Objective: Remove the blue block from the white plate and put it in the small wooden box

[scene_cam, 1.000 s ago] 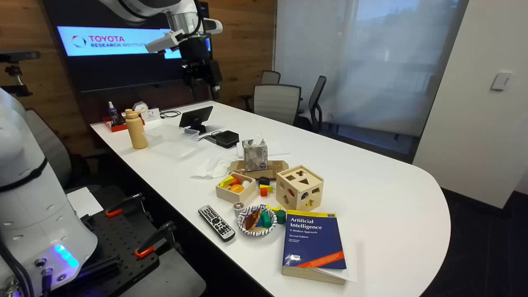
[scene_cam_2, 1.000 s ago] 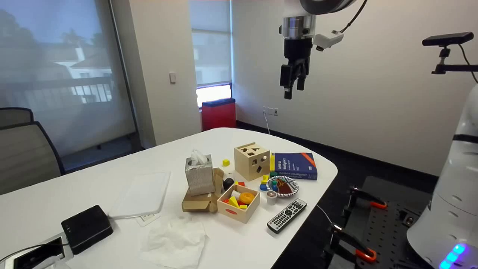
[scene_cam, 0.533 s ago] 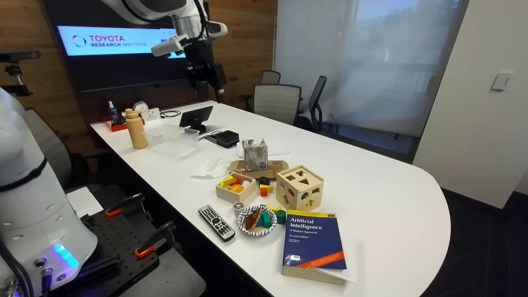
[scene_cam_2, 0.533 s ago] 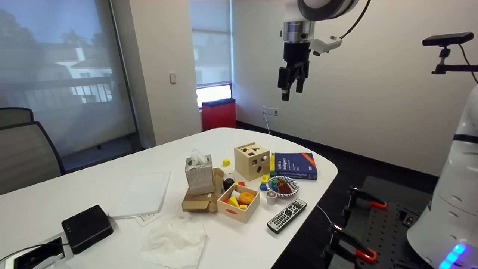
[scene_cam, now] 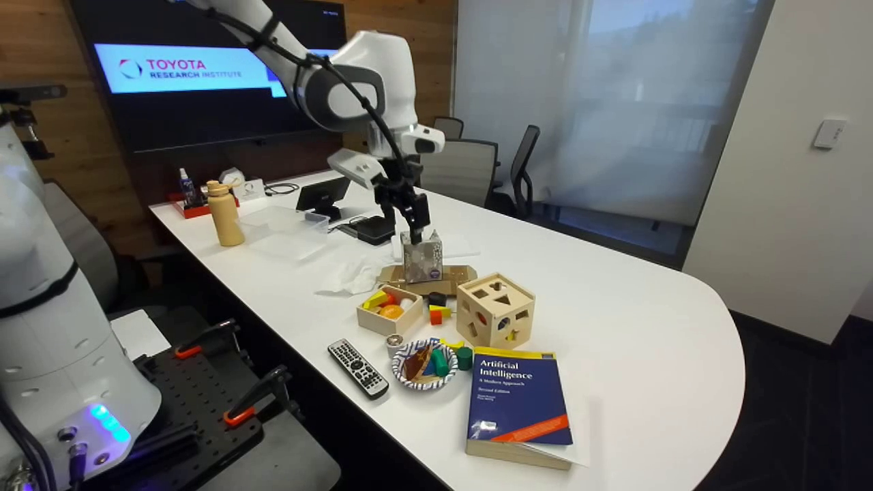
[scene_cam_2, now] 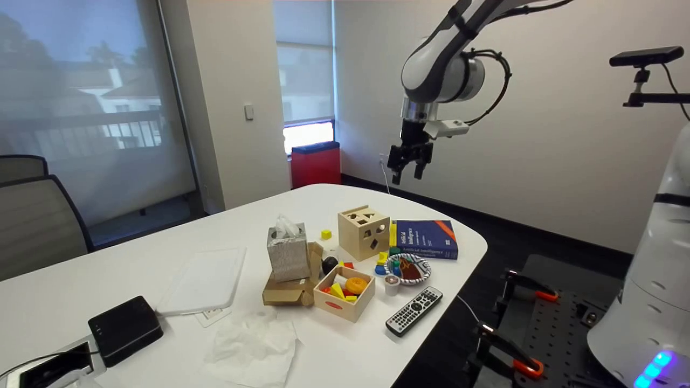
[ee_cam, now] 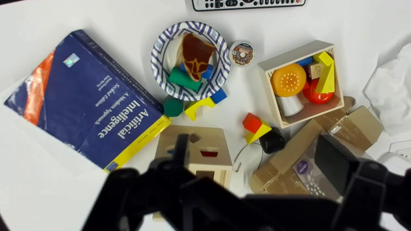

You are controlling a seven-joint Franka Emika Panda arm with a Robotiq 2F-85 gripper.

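A blue block point(ee_cam: 207, 71) lies in the round white plate with a blue pattern point(ee_cam: 157, 61), partly hidden by a brown steak-shaped toy point(ee_cam: 196, 53) and a green cylinder point(ee_cam: 184, 79). A second blue block point(ee_cam: 219, 96) lies on the table against the plate's rim. The plate also shows in both exterior views point(scene_cam: 424, 385) point(scene_cam_2: 426, 274). The small wooden box point(ee_cam: 297, 54) holds several toys; it also shows in both exterior views point(scene_cam: 377, 322) point(scene_cam_2: 337, 308). My gripper point(ee_cam: 258, 152) is open and empty, high above the table; it shows in both exterior views point(scene_cam: 404, 228) point(scene_cam_2: 408, 175).
A wooden cube with holes point(ee_cam: 196, 141) and a thick blue book point(ee_cam: 86, 99) stand near the plate. A tissue box point(scene_cam_2: 287, 253) on cardboard point(ee_cam: 279, 173) is beside the wooden box. A coffee pod point(ee_cam: 242, 53) sits between plate and box. A remote point(scene_cam_2: 414, 311) lies nearby.
The arm and gripper have come down towards the table, shifting right in an exterior view and slightly left in an exterior view. The gripper stays open. The objects on the table have not moved.
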